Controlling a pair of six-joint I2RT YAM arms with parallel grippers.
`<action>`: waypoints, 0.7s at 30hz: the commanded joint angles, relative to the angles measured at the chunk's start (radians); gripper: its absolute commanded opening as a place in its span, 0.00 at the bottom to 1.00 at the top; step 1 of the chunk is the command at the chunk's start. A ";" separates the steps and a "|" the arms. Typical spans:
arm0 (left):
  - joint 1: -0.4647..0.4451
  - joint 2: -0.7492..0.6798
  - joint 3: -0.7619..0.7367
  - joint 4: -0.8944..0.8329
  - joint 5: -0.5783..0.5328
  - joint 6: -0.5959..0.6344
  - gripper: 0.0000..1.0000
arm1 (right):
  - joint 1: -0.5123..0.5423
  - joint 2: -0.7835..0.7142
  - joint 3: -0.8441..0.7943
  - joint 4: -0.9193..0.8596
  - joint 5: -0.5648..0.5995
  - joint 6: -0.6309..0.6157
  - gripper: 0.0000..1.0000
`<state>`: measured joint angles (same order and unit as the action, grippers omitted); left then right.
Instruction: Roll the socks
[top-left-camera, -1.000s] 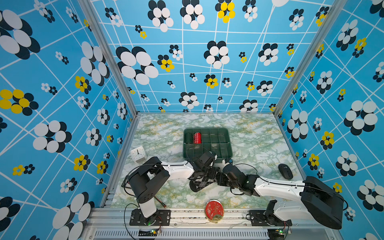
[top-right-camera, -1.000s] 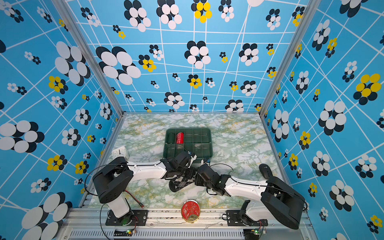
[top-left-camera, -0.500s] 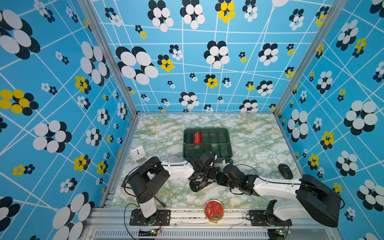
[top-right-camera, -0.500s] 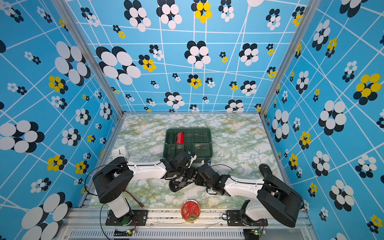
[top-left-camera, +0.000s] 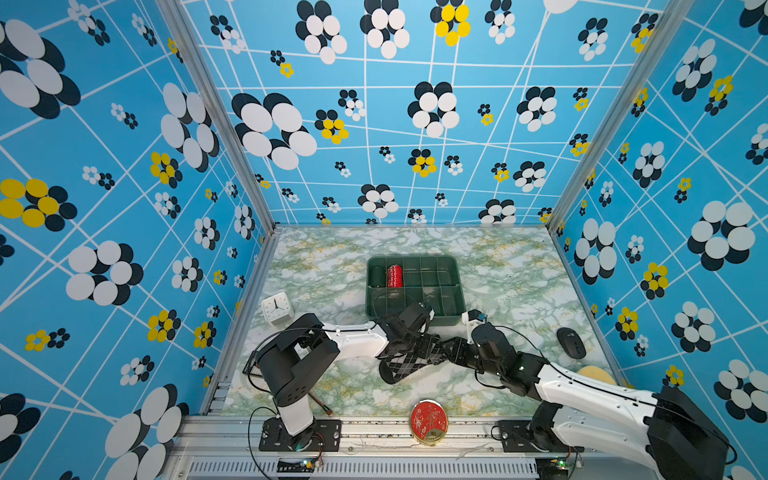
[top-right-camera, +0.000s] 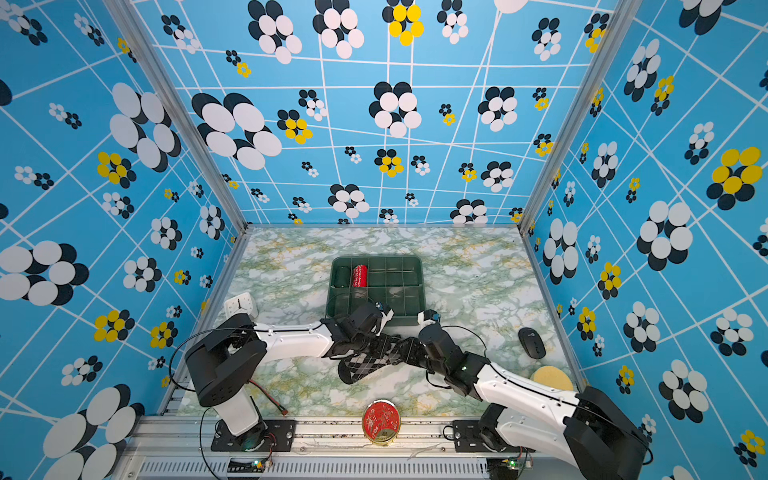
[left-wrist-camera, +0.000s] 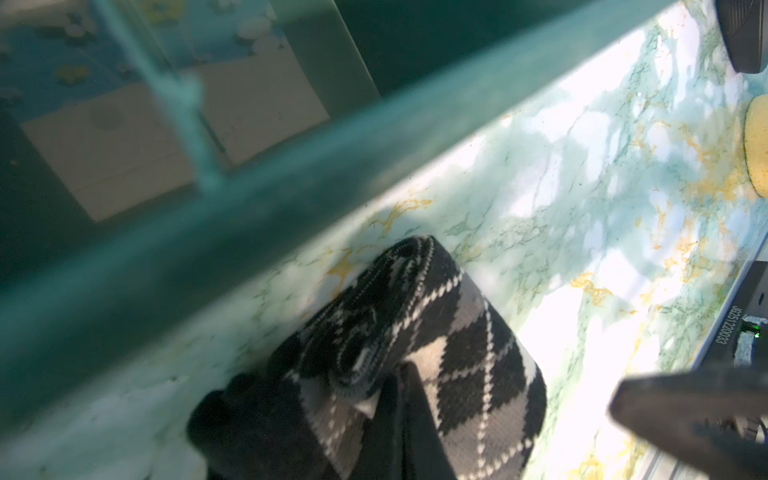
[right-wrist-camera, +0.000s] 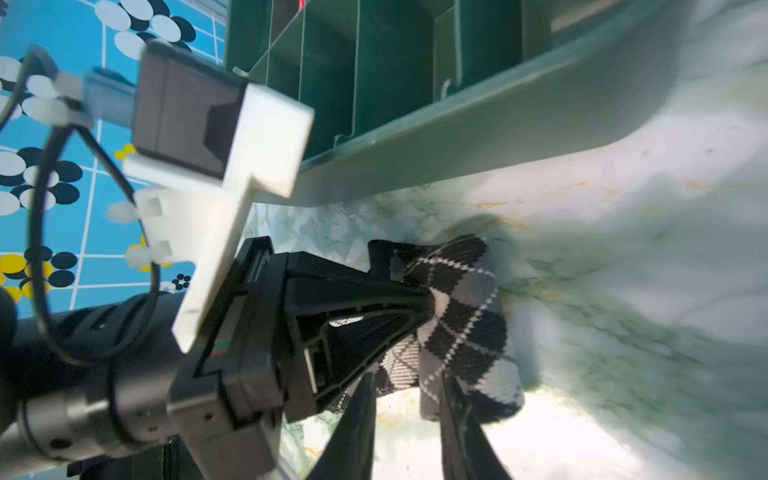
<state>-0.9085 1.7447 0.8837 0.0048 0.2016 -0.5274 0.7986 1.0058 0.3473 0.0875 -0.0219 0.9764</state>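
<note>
**SOCKS, ARGYLE: PART-ROLLED, ON TABLE**

Top view: one bundle of socks (top-left-camera: 409, 358) on the table (top-left-camera: 498, 270), in front of one tray (top-left-camera: 449, 291) and between two arms, probably so both can work it. The tray holds two rolls: red roll (top-left-camera: 395, 276), green roll (top-left-camera: 377, 276).

Left wrist: the rolled end lies beside the tray wall.

Right wrist: the left hand (right-wrist-camera: 428, 301) is clamped on the socks, likely anchoring the roll. The right hand (right-wrist-camera: 405, 376) has its fingers apart, raised clear of the fabric.

Our clear lane: bare counter (top-left-camera: 324, 266) left of the green tray (top-left-camera: 446, 318); right of it, a black mouse (top-left-camera: 571, 343).
</note>
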 joint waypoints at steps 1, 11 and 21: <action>-0.004 0.044 -0.042 -0.075 0.010 0.020 0.00 | -0.048 -0.072 -0.052 -0.119 -0.015 -0.002 0.31; 0.003 0.042 -0.044 -0.081 0.012 0.024 0.00 | -0.122 -0.057 -0.123 0.004 -0.138 0.021 0.35; 0.004 0.041 -0.056 -0.065 0.018 0.016 0.00 | -0.127 0.123 -0.125 0.199 -0.192 0.042 0.35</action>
<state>-0.9035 1.7447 0.8715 0.0273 0.2134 -0.5240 0.6781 1.1099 0.2298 0.2134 -0.1902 1.0084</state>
